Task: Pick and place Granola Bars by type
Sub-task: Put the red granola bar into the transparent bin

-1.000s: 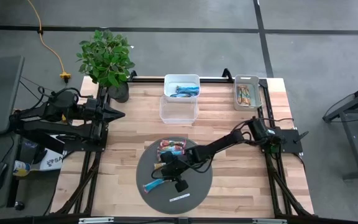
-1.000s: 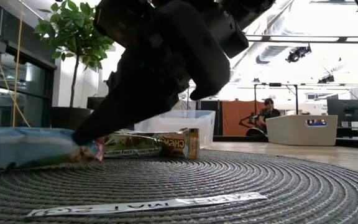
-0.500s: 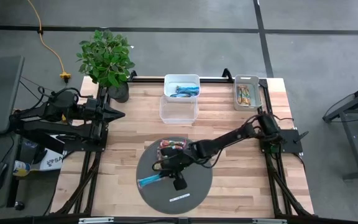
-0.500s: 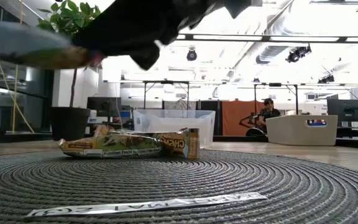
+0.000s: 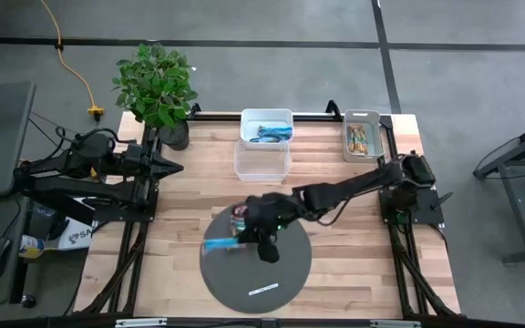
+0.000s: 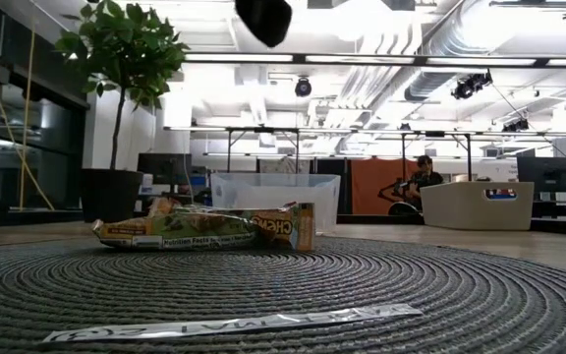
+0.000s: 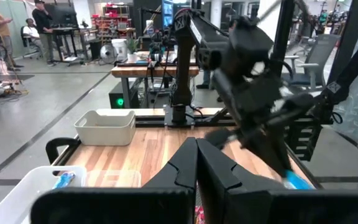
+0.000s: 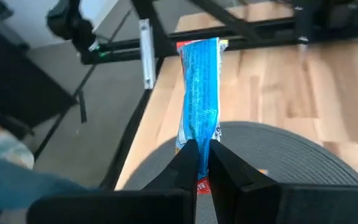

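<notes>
The table (image 5: 335, 182) is seen whole from straight above in the high view, both arms included. The round mat (image 6: 362, 285) is looked across from table height in the low view, very near its surface, toward the room behind. From the left wrist, the table is viewed across to the right arm (image 7: 247, 81). From the right wrist, the mat (image 8: 278, 149) is looked down on closely. The mat (image 5: 253, 273) is shared by three views.

The bar (image 8: 199, 104) in the dark right gripper (image 8: 197, 163) is bright blue. The mat (image 5: 290, 273) is dark grey, woven in rings. The table (image 5: 190, 173) is pale striped wood. A tan-and-green bar (image 6: 204, 228) lies on the mat beside a white strip (image 6: 234, 324).
</notes>
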Robot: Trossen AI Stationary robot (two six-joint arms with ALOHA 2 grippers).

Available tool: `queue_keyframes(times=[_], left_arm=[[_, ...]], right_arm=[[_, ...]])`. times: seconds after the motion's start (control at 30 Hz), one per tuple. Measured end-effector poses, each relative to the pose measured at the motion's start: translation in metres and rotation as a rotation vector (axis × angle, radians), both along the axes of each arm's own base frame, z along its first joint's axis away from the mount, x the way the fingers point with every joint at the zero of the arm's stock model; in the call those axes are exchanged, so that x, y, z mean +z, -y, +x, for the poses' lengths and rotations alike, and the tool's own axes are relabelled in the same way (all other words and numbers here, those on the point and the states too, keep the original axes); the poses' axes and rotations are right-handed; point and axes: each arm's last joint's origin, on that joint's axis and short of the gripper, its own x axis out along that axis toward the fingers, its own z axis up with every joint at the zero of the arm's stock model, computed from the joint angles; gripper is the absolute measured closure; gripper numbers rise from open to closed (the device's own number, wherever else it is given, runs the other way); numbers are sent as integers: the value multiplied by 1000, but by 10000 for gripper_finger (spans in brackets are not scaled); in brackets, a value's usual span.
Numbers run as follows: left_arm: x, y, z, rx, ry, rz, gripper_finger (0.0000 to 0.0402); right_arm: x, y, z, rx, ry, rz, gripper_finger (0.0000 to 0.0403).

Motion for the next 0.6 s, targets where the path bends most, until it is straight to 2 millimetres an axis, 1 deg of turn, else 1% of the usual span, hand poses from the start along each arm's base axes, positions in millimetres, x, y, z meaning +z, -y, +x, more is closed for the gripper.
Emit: queue_keyframes(times=[0.2, 0.33, 0.43, 0.6], left_arm=[[0, 0, 0, 0, -1, 0, 401], [0, 0, 0, 0, 0, 0, 401], [0, 0, 0, 0, 0, 0, 401], [0, 0, 0, 0, 0, 0, 401]], right_arm=[[24, 27, -8, -102, 10, 78, 387], [38, 48, -13, -184, 35, 88, 387], [45, 68, -19, -271, 27, 64, 387], [49, 103, -32, -402, -44, 25, 390]])
